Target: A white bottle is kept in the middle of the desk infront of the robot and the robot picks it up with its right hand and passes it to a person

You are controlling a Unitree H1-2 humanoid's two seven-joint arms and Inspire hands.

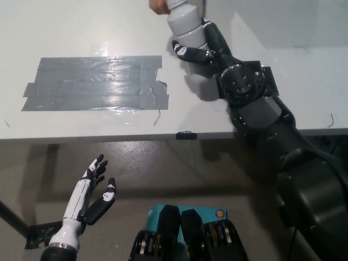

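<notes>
Two hands: one white and idle at the lower left, one black and working at the upper middle.
Left hand (89,196): at about 7 o'clock in the view, below the desk's front edge, palm facing inward, fingers spread, holding nothing.
Tape patch (95,82): grey strips stuck flat on the desk (65,27), at about 10 o'clock, well apart from the bottle.
Person's fingertip (158,6): at 12 o'clock, at the top edge, just beside the bottle's upper part; it may be touching, though the frame cuts it off.
White bottle (185,27): at about 12 o'clock, off the desk surface, tilted, its top cropped by the picture edge.
Right hand (202,46): fingers wrapped around the bottle's lower body, grasping it.
Right arm (266,119): runs from 4 o'clock up toward the bottle.
</notes>
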